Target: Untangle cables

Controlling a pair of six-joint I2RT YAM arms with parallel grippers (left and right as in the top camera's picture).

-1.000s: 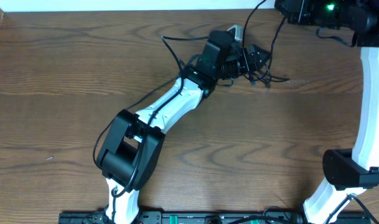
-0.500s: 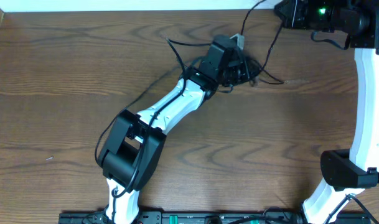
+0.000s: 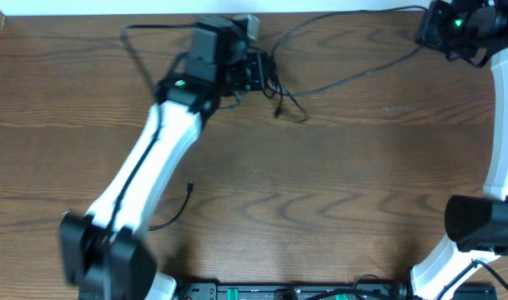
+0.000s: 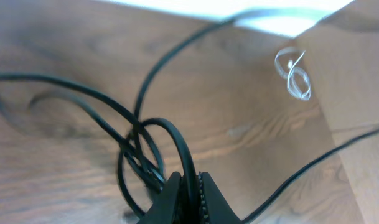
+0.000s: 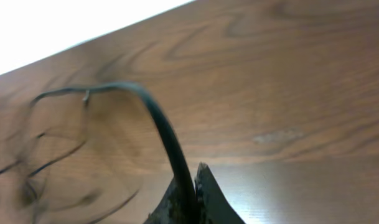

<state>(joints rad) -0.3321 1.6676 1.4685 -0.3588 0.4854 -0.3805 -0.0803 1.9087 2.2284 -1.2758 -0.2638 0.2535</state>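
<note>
"Where were the cables (image 3: 270,80)?"

"At the far side of the table (image 3: 337,192), in a black knot right at the left gripper (image 3: 258,73)."

"Did the left gripper hold them?"

"Yes. Its fingers (image 4: 174,194) were shut tight on some black loops."

"And the right gripper (image 3: 429,32)?"

"It was up at the far right corner. Its fingers (image 5: 209,194) pinched the long black cable (image 3: 354,77)."

"Which way did that one go?"

"Its long way ran side to side. It went from the knot on the left across to the right gripper. It dipped a bit near the knot and rose at the right end."

"Anything else?"

"A small thin cord (image 3: 180,208) lay by the left arm (image 3: 153,158), well apart from the knot. The left wrist camera also showed a little white curl (image 4: 293,74). I could not tell what it was."
</note>
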